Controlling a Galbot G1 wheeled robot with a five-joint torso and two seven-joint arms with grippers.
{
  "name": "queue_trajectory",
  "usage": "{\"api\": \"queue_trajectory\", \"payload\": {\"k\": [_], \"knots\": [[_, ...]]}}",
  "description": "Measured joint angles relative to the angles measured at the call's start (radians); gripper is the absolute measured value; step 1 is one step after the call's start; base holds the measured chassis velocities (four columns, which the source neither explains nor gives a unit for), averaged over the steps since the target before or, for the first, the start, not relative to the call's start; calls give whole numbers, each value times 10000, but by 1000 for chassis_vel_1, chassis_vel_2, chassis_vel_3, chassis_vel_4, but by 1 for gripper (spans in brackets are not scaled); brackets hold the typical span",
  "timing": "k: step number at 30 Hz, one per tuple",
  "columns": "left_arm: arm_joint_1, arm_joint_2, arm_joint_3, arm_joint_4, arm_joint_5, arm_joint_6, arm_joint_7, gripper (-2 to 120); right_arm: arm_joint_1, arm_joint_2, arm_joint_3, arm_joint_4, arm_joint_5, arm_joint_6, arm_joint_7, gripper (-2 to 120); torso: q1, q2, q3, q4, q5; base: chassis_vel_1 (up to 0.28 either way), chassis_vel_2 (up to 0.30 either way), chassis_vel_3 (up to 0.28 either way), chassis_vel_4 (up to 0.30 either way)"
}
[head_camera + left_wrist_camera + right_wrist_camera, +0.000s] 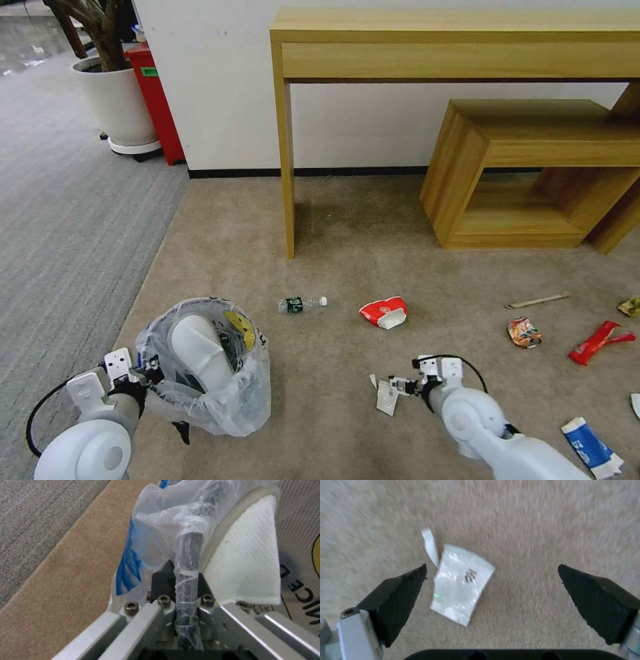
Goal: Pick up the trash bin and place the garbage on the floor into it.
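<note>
Left gripper [152, 375] pinches the rim of the trash bin [207, 367], fingers [163, 580] pressed on the bag-wrapped edge; bin tilted, mouth up, a white slipper [200, 353] standing in it. Bin sits at the beige floor [347, 267] edge, just beside the grey carpet [67, 220].

Right gripper [493, 582] hangs low over a white packet [460, 585], fingers [400, 592] spread wide on either side, not touching. Packet's long axis runs roughly along the fingers.

Open carpet around it; bottle [301, 304] and red cup [385, 312] lie farther out, near the bench leg [285, 167].
</note>
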Motion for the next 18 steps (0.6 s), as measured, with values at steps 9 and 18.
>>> {"api": "queue_trajectory", "payload": {"k": [9, 18], "knots": [[-169, -17, 95, 226, -9, -44, 1, 1, -23, 309, -414, -934, -771, 543, -58, 100, 0, 0, 0, -1, 0, 0, 0, 0, 0], [-210, 8, 104, 244, -35, -62, 3, 1, 184, 515, -922, -1388, -1159, 907, -205, 100, 0, 0, 0, 0, 0, 0, 0, 0, 0]]}}
